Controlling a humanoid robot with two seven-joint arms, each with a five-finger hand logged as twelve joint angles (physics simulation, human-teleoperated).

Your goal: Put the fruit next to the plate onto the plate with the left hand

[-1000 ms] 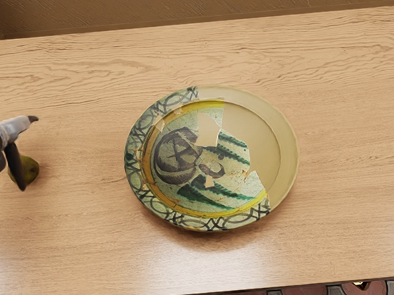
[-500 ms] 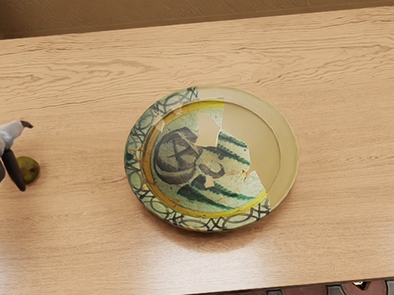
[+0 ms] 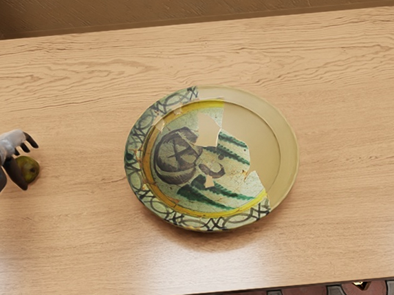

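Observation:
A small green-yellow fruit (image 3: 29, 168) lies on the wooden table (image 3: 189, 58) near its left edge, well left of the plate. The round plate (image 3: 288, 146) has a patterned green and yellow face and nothing on it. My left hand (image 3: 24, 163) reaches in from the left edge and sits right at the fruit. Its dark thumb is in front of the fruit and its light fingers (image 3: 21, 141) spread just behind it. The hand is open, with the fruit resting on the table between thumb and fingers. The right arm is out of view.
A brown wall runs behind the table's far edge. Bare wood lies between the fruit and the plate's left rim (image 3: 129, 160). A tiled floor shows below the front edge.
The left hand has lowered, and its fingers have come down behind the fruit. Fruit and plate have stayed where they were.

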